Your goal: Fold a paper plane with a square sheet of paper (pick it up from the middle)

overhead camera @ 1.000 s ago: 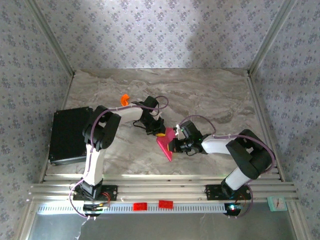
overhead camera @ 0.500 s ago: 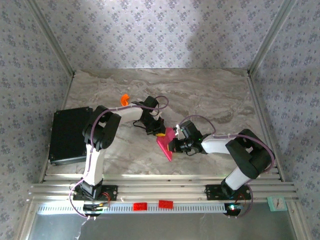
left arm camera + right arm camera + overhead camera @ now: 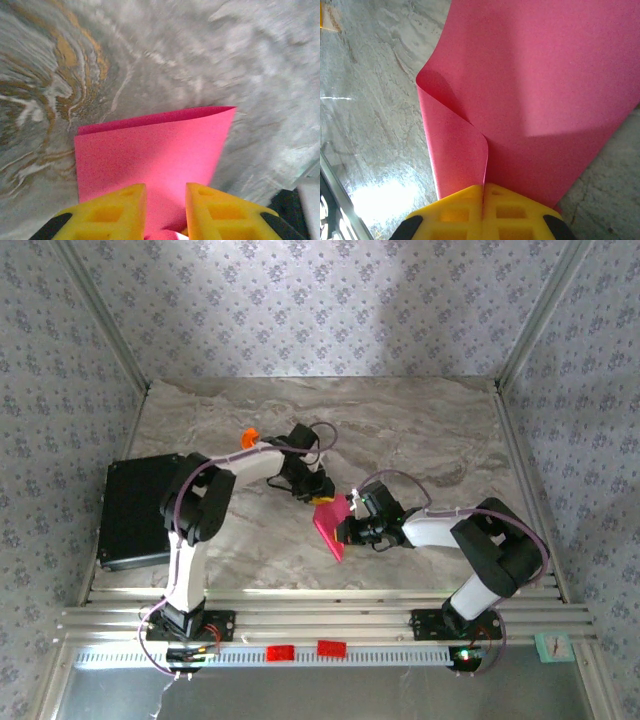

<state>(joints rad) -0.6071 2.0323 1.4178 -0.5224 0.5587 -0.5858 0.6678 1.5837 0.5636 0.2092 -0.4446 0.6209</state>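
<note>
The left claw point(image 3: 165, 196) stands narrowly parted at eleven o'clock of the pink paper point(image 3: 333, 525), apparently not pinching it. The paper, doubled over, sits mid-table point(image 3: 420, 430). The right claw point(image 3: 484, 192), at three o'clock, is clamped tight on its edge. This looks like mid-fold work. Next, the left claw needs a square grip on a free corner.

Pink paper point(image 3: 560, 75) cut off by the right wrist view's top and right edges; left wrist view's tabletop point(image 3: 150, 50) blurred.
</note>
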